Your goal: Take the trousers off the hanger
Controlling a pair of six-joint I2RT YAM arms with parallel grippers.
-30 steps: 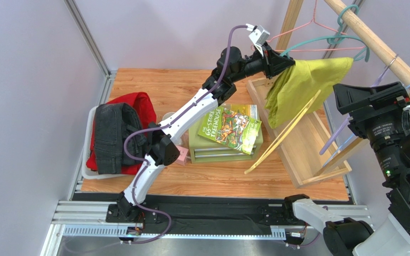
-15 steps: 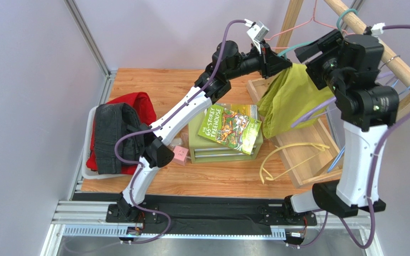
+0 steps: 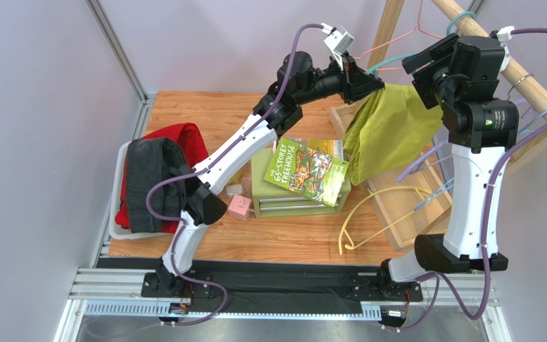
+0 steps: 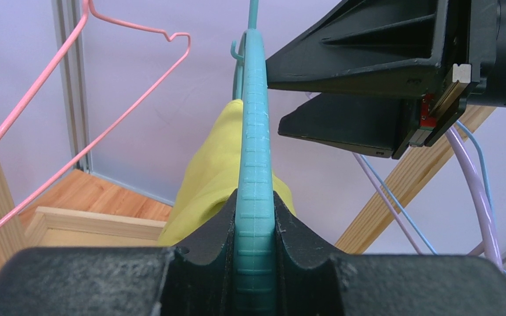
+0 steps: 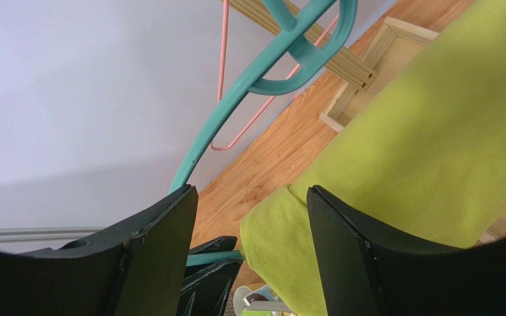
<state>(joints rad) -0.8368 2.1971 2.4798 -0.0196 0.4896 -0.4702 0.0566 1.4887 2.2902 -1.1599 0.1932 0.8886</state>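
Hanging yellow-green trousers [image 3: 387,128] drape the teal hanger [image 4: 255,197] the left tool [image 4: 255,276] clamps; right tool [image 5: 252,217] gapes.

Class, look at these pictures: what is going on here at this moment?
Two robot arms are working at a wooden clothes rack. The left hand is shut on the teal plastic hanger, over which the yellow-green cloth trousers are draped. The right hand is open, its fingers either side of a fold of that cloth, not yet gripping. A red garment and a dark one lie in the white bin on the left.

Three trousers [image 3: 387,128], several hangers [image 3: 376,221] (two books [image 3: 306,171]) — counted.
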